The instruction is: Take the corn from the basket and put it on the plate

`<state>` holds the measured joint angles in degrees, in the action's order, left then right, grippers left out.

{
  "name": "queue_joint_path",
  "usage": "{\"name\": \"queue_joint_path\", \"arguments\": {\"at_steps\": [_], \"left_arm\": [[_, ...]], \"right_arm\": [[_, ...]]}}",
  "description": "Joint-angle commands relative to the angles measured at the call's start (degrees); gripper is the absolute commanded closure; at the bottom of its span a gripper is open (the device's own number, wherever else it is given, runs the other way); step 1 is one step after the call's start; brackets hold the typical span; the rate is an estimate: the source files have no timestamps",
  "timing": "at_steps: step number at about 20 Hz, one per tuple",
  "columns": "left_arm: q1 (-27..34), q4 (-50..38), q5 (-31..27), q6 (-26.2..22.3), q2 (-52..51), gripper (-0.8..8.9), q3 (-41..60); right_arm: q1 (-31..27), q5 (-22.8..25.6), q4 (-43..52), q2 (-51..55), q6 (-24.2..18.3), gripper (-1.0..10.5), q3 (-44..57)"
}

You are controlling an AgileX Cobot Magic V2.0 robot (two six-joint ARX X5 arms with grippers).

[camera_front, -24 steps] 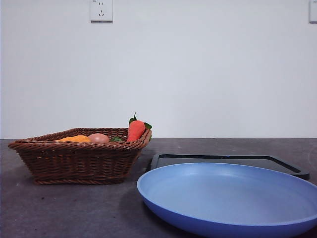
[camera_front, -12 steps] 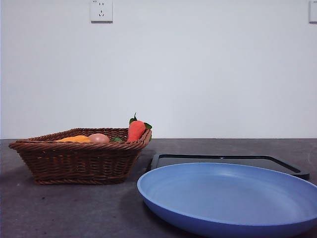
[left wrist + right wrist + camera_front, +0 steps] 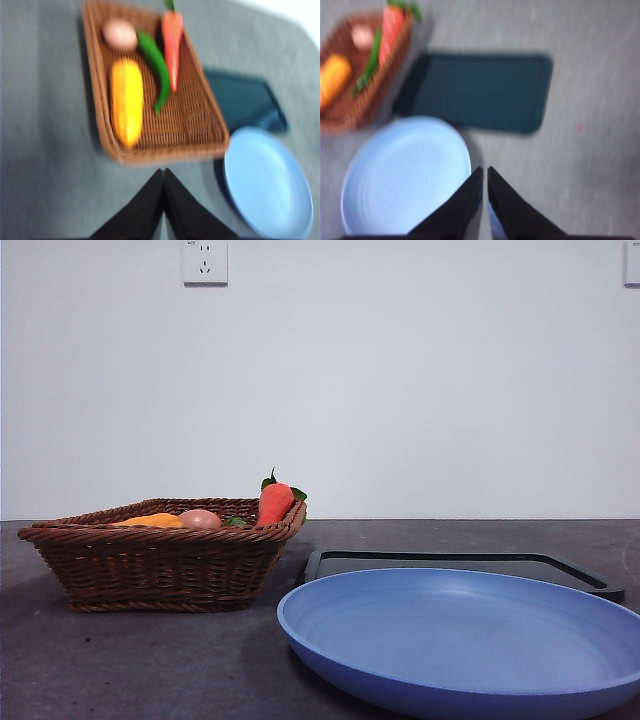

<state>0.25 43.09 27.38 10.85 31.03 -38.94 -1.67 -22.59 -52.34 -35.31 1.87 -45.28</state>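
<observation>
Corn (image 3: 126, 101) lies in the basket (image 3: 195, 142), along the side wall away from the carrot (image 3: 172, 42). A green chili (image 3: 155, 70) runs lengthwise between corn and carrot; an egg (image 3: 120, 34) sits just off one end of the cob. Plate (image 3: 460, 640) is empty, on the worktop (image 3: 150, 660) beside the basket, with a black tray (image 3: 460, 565) behind it.

Left gripper (image 3: 163, 172) hangs high above the worktop short of the basket, jaws pressed together. Right gripper (image 3: 484, 171) is also high, over the plate's edge, jaws nearly touching with only a sliver between. Neither holds anything.

Step in hand, as I read it: approach and grasp, not started. The left arm looks better placed. Suggest: open the jaws wide before descending, turn the wrist so they straddle the cob across its width, aim mid-length. Watch clearance, since the wicker wall is tight on one side and the chili near on the other.

Visibility: both wrist views are blurred, so corn texture and exact contact with the wall can't be confirmed. In the front view the rim hides most of the cob, showing only a yellow sliver (image 3: 150, 521), and the chili barely shows. Plate is cut off at right and bottom there. No arm appears in the front view.
</observation>
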Motion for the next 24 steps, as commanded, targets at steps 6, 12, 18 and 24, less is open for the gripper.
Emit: {"name": "queue_joint_path", "arguments": {"at_steps": [6,12,18,24], "left_arm": [[0.0,2.25,0.87,-2.78,1.31,6.0,-0.92],[0.0,1.92,0.9,-2.64,1.9,3.96,-0.92],[0.0,1.9,0.92,-2.62,2.27,3.96,-0.92],[0.0,1.95,0.94,-2.25,2.25,3.96,-0.92]], "right_arm": [[3.1,-0.26,-1.38,-5.64,-2.93,7.5,-1.57],[3.17,-0.59,-0.85,-9.66,-1.81,6.5,-1.57],[7.72,-1.81,4.61,-20.41,-1.09,6.6,-1.57],[11.8,-1.79,13.29,-36.09,-1.29,6.7,-1.57]]}}
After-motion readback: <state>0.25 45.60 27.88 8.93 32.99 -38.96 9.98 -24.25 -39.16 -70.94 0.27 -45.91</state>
